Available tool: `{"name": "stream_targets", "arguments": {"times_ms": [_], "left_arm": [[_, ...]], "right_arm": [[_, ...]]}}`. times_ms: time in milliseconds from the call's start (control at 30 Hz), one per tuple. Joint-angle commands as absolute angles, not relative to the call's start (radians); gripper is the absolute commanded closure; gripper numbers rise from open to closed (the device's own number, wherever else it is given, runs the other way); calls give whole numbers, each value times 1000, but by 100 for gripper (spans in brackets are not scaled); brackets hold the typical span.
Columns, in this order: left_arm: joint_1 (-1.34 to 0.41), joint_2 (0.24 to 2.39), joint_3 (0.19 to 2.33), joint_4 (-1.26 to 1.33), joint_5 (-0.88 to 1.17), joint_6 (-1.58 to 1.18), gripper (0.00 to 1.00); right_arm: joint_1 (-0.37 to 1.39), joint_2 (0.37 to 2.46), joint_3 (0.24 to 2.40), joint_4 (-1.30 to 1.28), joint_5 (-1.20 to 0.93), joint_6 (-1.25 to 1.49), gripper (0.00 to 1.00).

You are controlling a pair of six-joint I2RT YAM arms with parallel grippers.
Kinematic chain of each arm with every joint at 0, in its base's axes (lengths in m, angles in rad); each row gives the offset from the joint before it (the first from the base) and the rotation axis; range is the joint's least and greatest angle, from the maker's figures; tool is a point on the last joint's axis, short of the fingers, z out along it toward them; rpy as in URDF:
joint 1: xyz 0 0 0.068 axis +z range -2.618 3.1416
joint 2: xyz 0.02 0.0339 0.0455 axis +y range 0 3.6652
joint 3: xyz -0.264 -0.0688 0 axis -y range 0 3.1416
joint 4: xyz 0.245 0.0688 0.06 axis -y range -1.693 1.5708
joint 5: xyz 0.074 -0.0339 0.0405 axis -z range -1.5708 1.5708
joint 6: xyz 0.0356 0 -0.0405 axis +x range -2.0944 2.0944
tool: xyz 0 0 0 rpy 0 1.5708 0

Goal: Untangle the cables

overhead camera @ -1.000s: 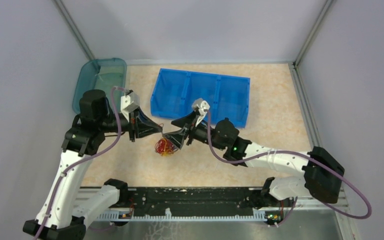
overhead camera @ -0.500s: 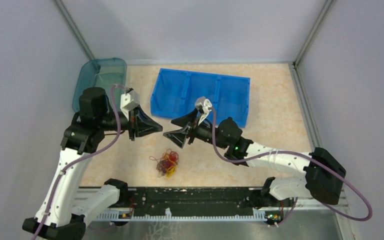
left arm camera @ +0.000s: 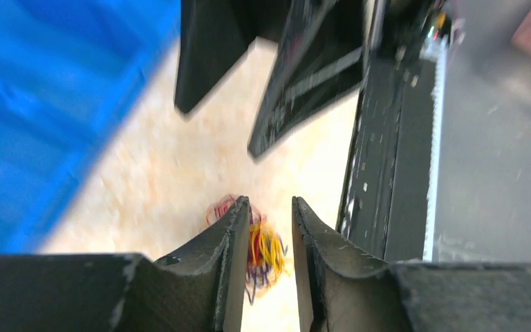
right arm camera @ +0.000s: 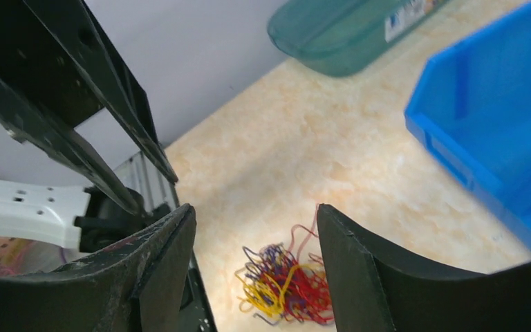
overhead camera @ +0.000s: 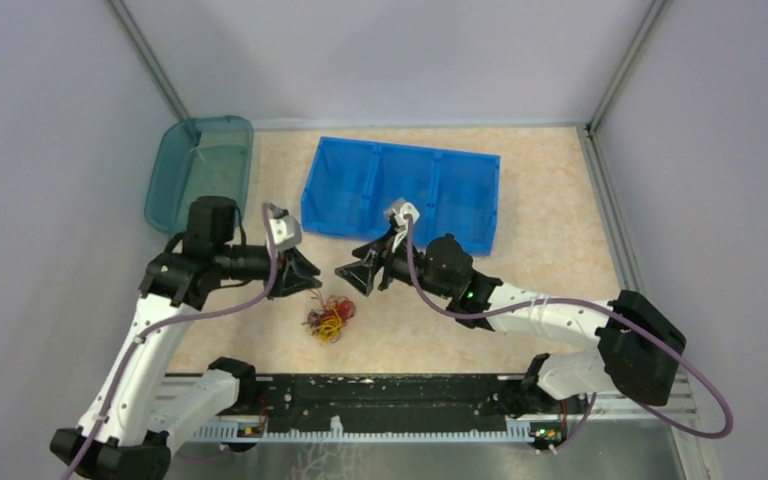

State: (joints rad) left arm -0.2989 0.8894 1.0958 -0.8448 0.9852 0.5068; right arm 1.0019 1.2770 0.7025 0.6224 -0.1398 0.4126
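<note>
Cables (overhead camera: pixel 327 318): grasp due | left fingers (left arm camera: pixel 229 270) narrowly parted, empty | right fingers (right arm camera: pixel 359 270) wide apart, empty | clump lies loose on tabletop (overhead camera: pixel 560 250), just under both | you'd best pinch one outer loop each side, then pull apart slowly.

- In the left wrist view the blue bin (left arm camera: pixel 41 104) is blurred and is cut off by the picture's left edge.
- There the cables (left arm camera: pixel 261 247) are partly covered by the fingers (left arm camera: pixel 229 277) of the left gripper (left arm camera: pixel 269 202).
- In the right wrist view the teal tub (right arm camera: pixel 346 28) is cut off at the top edge.
- From above, some single strands can be told apart.
</note>
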Motion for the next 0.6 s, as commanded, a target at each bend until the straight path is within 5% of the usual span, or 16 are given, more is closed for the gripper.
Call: {"name": "stream_targets", "arguments": {"times_ms": [0,67,167,567], "left_arm": [[-304,930,938,-1017,803,868,58],[-303,958,873,-989,710,965,44],[-302,1040,824,-928,589,1089,40],[-279,1376,857,-691,418,1281,46]], "right_arm": [[958,1270,665,566,-118,461,36],[927,1244,630,588,-130,503,36],[914,1191,606,569,-116,503,37],[893,1094,569,534,-84,514,39]]}}
